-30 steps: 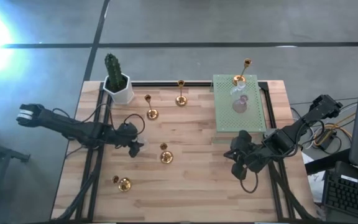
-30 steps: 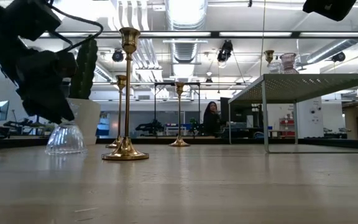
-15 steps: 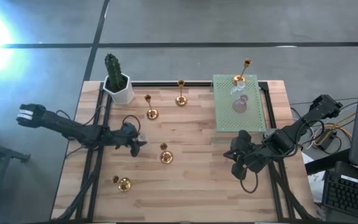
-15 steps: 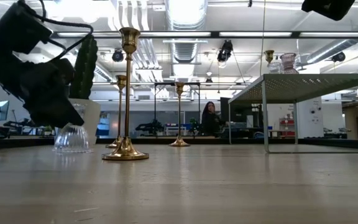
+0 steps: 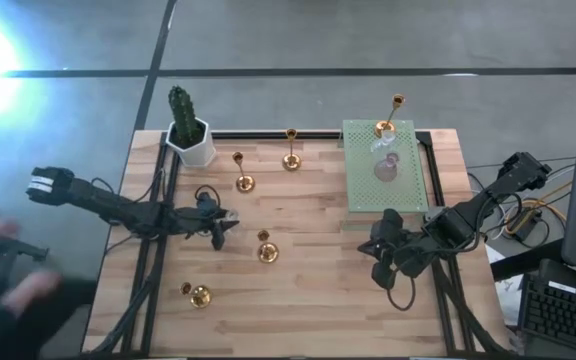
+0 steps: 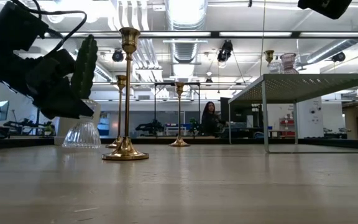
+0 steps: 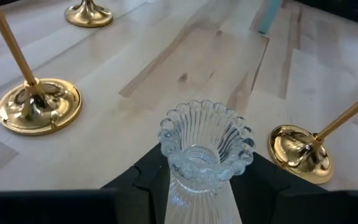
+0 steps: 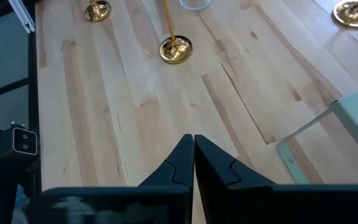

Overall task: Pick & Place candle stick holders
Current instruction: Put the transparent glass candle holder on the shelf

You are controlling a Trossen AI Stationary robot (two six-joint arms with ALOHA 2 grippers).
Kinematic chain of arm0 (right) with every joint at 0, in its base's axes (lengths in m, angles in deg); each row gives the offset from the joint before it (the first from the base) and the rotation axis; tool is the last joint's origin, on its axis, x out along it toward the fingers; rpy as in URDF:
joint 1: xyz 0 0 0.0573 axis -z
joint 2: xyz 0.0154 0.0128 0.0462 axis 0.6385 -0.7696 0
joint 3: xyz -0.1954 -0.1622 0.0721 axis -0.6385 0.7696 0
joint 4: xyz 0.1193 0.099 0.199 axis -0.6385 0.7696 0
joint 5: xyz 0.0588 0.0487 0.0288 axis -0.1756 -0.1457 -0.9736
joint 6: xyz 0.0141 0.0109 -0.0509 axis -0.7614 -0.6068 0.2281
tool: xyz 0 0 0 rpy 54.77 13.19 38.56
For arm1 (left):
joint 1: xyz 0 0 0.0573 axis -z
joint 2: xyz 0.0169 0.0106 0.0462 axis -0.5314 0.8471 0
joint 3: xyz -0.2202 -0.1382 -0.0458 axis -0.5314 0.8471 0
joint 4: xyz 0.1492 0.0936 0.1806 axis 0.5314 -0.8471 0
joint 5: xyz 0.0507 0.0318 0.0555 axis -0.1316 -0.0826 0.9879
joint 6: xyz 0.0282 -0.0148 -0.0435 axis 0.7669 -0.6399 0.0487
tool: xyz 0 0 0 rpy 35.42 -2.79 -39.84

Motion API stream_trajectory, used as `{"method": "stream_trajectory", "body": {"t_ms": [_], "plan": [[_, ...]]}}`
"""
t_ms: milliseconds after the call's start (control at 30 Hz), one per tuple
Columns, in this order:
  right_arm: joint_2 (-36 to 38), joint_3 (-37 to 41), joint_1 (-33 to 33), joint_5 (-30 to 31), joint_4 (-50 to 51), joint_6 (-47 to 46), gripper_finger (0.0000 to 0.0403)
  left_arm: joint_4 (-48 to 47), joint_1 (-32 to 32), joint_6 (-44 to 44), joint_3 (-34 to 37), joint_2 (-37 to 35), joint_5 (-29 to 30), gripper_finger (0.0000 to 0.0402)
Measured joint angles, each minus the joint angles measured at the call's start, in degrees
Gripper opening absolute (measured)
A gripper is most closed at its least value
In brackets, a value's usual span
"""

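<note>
Wooden worktop (image 5: 308, 290) under ceiling lights, big open room behind in low view. Clear ribbed glass holder (image 7: 201, 158) sits between the fingers (image 7: 148, 177) of the left end effector (image 5: 220, 228), which is clamped on it near the worktop's left-centre; in low view the glass holder (image 6: 82, 132) is base-down at the worktop surface, can't tell if it's touching or just off it. Left end effector (image 6: 58, 93) comes in low from the left side.

Gold holders around it: one tall gold holder (image 5: 265, 250) just beside the left end effector toward the middle, another gold holder (image 5: 242, 180) behind it, a third gold holder (image 5: 291, 158) near the back edge, and a small gold holder (image 5: 198, 295) toward the front-left, well apart from the rest. Low view shows the tall gold stem (image 6: 127, 93) upright on a round base.

Green perforated mat (image 5: 363, 195) at back right, raised on thin legs in low view; on it a tall gold holder (image 5: 388, 122) and two small glass holders (image 5: 384, 162), one clear, one pinkish.

White pot with cactus (image 5: 188, 128) at back-left corner.

Right end effector (image 5: 380, 262) hovers over the right-front of the worktop, fingers (image 8: 182, 158) pressed together, holding nothing.

Person (image 6: 210, 118) far off in the room; blurred shape of a person (image 5: 13, 290) at the left edge in the high view.
</note>
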Motion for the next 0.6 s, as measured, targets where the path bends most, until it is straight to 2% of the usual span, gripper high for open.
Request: {"method": "stream_trajectory", "body": {"t_ms": [167, 333, 467, 600], "plan": [[0.0, 0.0, 0.0, 0.0, -0.1, 0.0, 0.0008, 0.2, 0.0, 0.2, 0.0, 0.0, -0.5, 0.0139], [0.0, 0.0, 0.0, -0.2, -0.1, 0.0, 0.0008, 1.1, 0.0, 1.0, -2.6, -1.1, -4.3, 0.0140], [0.0, -0.5, 0.0, -0.4, -0.1, 0.0, 0.0008, -1.3, 0.0, 6.2, -8.6, -2.8, -8.0, 0.0140], [0.0, -1.4, 0.0, -0.4, -0.1, 0.0, 0.0008, -13.3, 0.0, 12.3, -18.3, -4.2, -8.2, 0.0141]]}}
